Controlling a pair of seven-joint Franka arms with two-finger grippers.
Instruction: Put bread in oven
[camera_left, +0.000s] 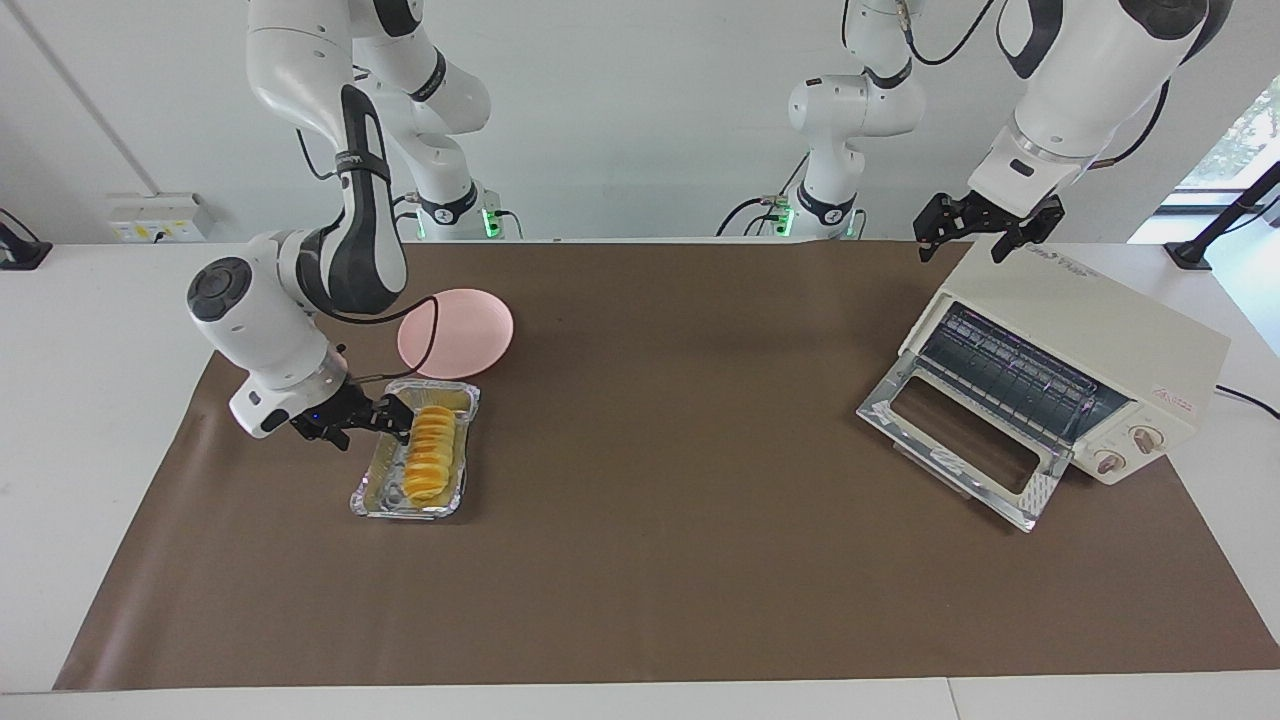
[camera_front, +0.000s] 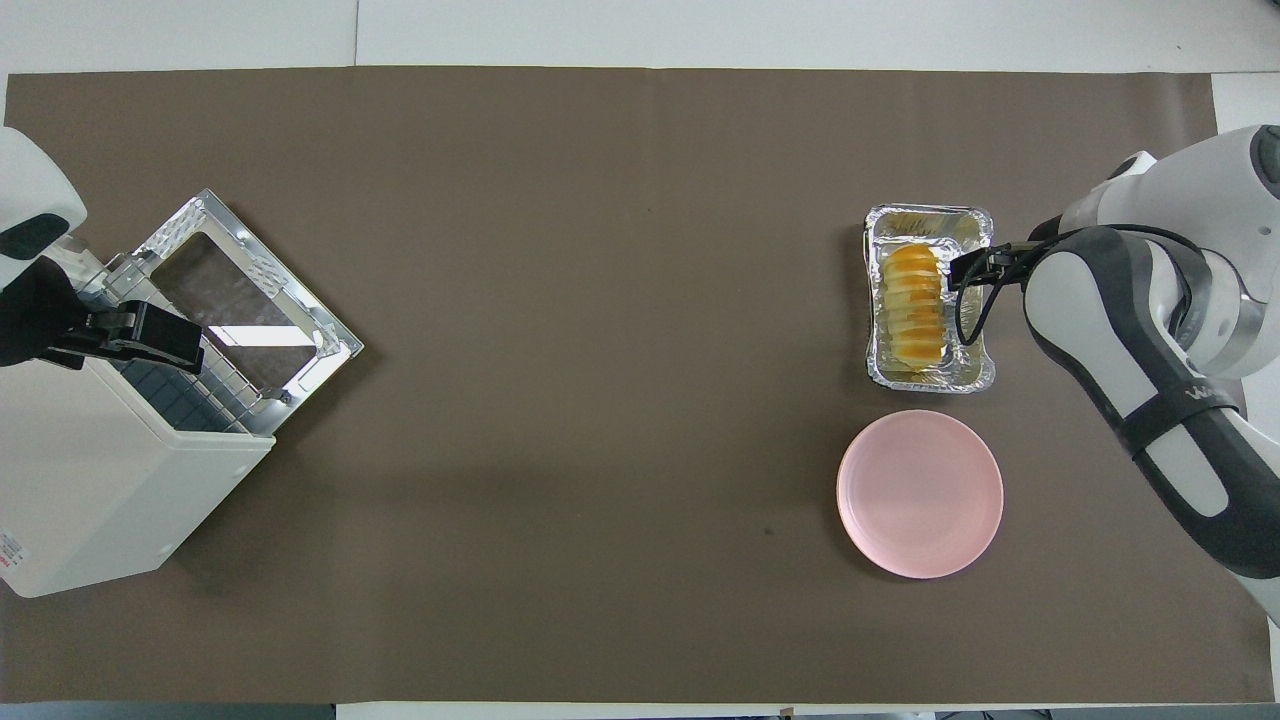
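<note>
The yellow-orange ridged bread (camera_left: 432, 455) lies in a crinkled foil tray (camera_left: 372, 493) toward the right arm's end of the table; it also shows in the overhead view (camera_front: 912, 303). My right gripper (camera_left: 398, 417) is low at the tray's side rim, right beside the bread, seen in the overhead view (camera_front: 962, 268) too. The cream-white oven (camera_left: 1100, 330) stands at the left arm's end with its glass door (camera_left: 960, 440) dropped open and the wire rack showing. My left gripper (camera_left: 962, 248) hangs open and empty over the oven's top edge.
A round pink plate (camera_left: 458, 332) lies beside the foil tray, nearer to the robots. A brown mat (camera_left: 660, 520) covers the table. The oven's power cable runs off at the left arm's end.
</note>
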